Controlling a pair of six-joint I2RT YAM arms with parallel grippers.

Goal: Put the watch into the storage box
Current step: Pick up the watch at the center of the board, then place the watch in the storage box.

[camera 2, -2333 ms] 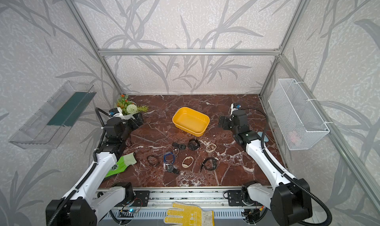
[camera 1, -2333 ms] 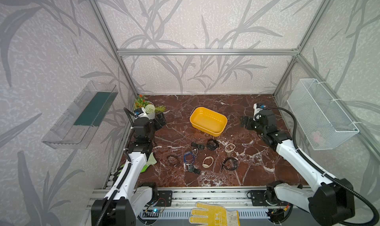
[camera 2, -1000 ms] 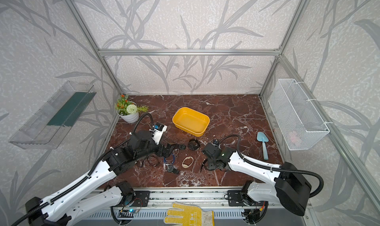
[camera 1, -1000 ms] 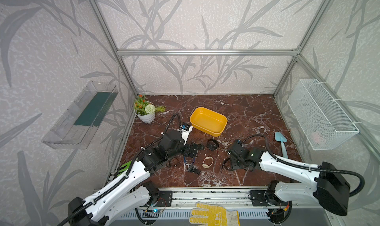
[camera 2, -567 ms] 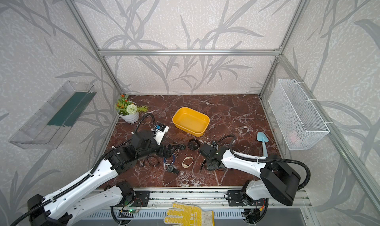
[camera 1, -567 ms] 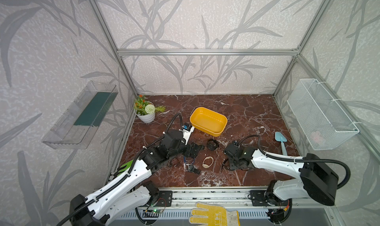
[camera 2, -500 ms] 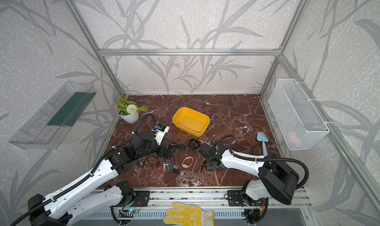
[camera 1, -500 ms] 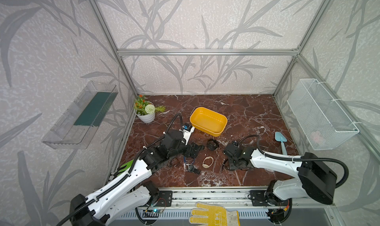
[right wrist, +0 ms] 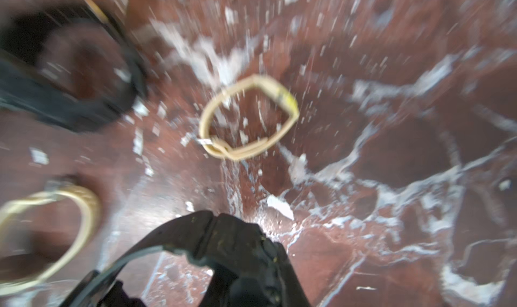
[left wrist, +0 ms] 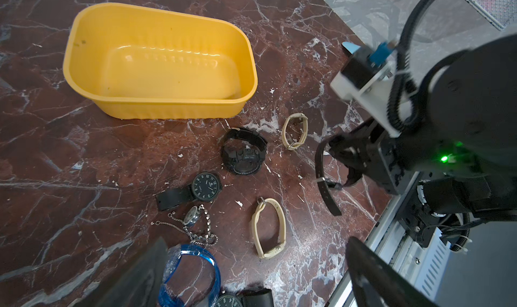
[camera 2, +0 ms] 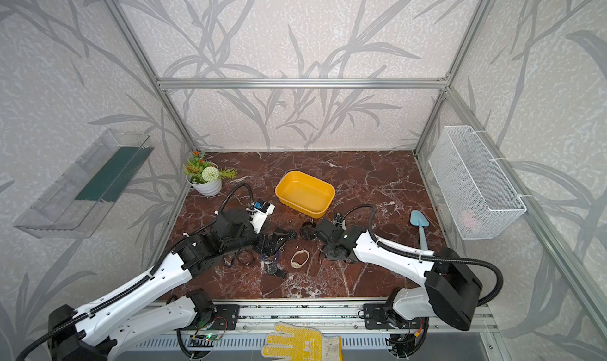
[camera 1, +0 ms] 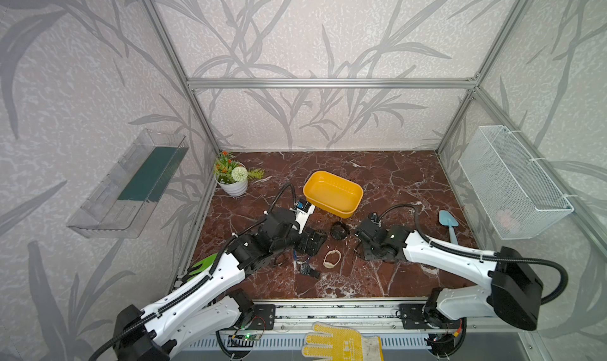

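Yellow plastic against red marble: the storage box [camera 1: 332,194] sits toward the middle of the table [camera 1: 394,178] in both top views, with my two arms reaching in on the front-rail side of it. My right gripper [left wrist: 347,163] is pinched down on the black watch [left wrist: 321,179], whose strap curls out past the jaws and hangs down in the left wrist view. The right wrist view, though blurred, shows the watch body lodged at the claw. That watch is outside the box, near it but apart. My left gripper [camera 1: 310,242] stands spread wide, gripping nothing, above a blue bangle [left wrist: 190,274]. A beige band [left wrist: 270,227], a chunky black digital watch [left wrist: 243,151] and a black dial watch [left wrist: 205,188] lie between the arms.
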